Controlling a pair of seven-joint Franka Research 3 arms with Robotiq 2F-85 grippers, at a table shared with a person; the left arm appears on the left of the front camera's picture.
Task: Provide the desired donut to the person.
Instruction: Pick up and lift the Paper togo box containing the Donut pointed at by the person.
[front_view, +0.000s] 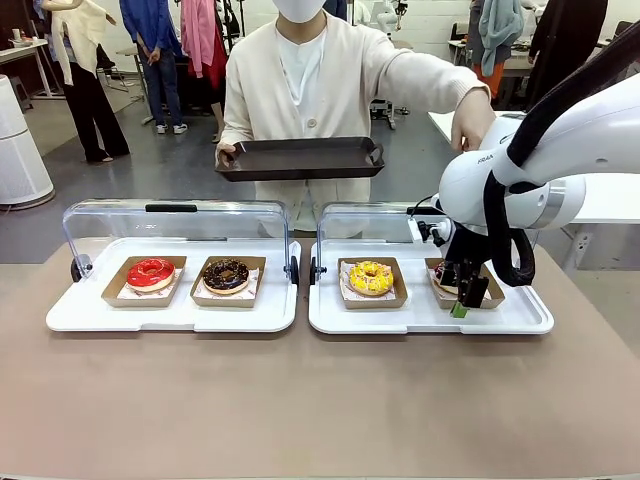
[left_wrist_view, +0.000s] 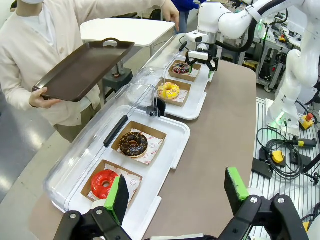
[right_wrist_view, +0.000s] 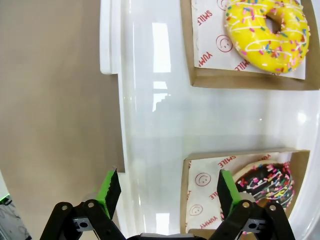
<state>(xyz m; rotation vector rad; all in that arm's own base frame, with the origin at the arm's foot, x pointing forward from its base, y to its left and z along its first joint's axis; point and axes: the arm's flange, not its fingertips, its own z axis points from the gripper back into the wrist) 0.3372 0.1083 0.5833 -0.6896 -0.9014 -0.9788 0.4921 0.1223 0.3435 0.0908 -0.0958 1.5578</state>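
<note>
The right gripper (right_wrist_view: 168, 192) is hanging with jaws spread wide, straddling one wall of the cardboard box (right_wrist_view: 235, 153) holding the dark sprinkled donut (right_wrist_view: 267, 182); one pad (right_wrist_view: 226, 187) is hovering over its paper liner (right_wrist_view: 210, 175), the other over the bare white platter (right_wrist_view: 150, 125); I'd say it's going for that wall, so it should be dropping straight, pinching cardboard only, sparing the icing, lifting level; just beyond the jaws a yellow donut (right_wrist_view: 265, 35) is sitting in its own box; the left gripper (left_wrist_view: 176, 192) is hovering, jaws likewise spread, a red donut (left_wrist_view: 104, 182) just ahead of them and a chocolate donut (left_wrist_view: 133, 144) beyond, on the second platter (left_wrist_view: 172, 150) under a raised clear lid (left_wrist_view: 85, 150); farthest off, the person (front_view: 300, 90) is holding out an empty dark tray (front_view: 300, 158).
</note>
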